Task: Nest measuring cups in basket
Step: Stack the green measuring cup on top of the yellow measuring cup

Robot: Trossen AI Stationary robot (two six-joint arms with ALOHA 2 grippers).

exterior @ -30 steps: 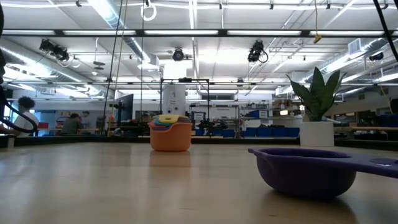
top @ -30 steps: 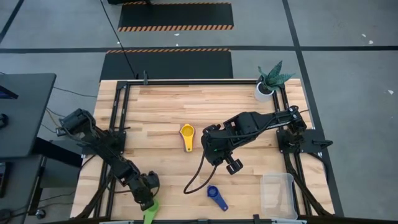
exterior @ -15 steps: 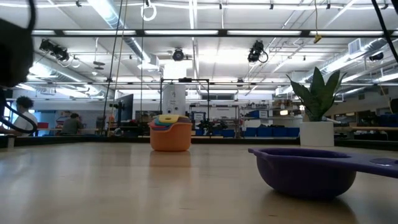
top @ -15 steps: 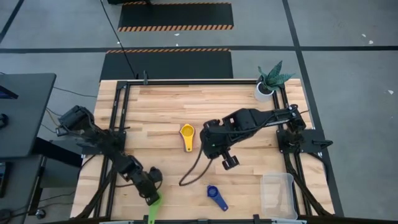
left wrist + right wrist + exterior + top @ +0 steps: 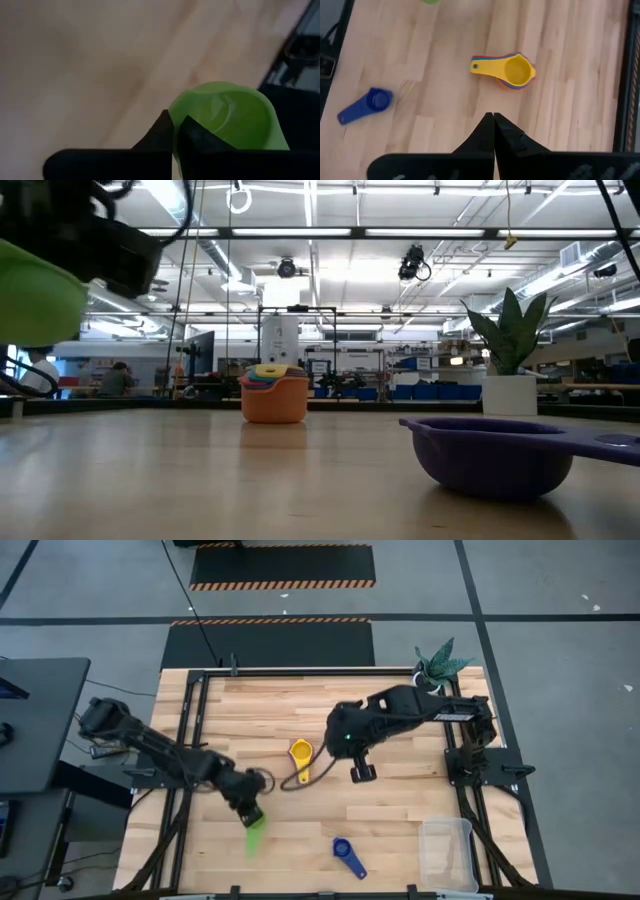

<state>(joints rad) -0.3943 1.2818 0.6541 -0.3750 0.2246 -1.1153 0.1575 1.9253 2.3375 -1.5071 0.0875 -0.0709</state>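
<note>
- Wooden table [image 5: 400,830] from above: taking the nested stack of cups [image 5: 301,755] with yellow on top as landmark, the left gripper [image 5: 250,815] sits just beside it toward the left arm's base, clamped on the green cup [image 5: 255,835]. The right gripper [image 5: 360,774] hangs on the stack's other side, fingers together, holding nothing. The dark blue cup [image 5: 346,854] lies on the table between the stack and the clear basket [image 5: 447,854], which looks empty at the table's corner.
- Table height: the stack [image 5: 274,393] stands mid-table, a plant pot [image 5: 509,393] behind, the green cup [image 5: 35,295] lifted clear.
- Left wrist: fingers [image 5: 192,137] pinch the green cup's [image 5: 225,115] rim.
- Right wrist: closed fingers [image 5: 492,125] point toward the stack [image 5: 512,71], with the blue cup [image 5: 365,104] apart.
- Judgement: the green cup is being carried to the stack; next it must be centred over the yellow cup, lowered and released.
</note>
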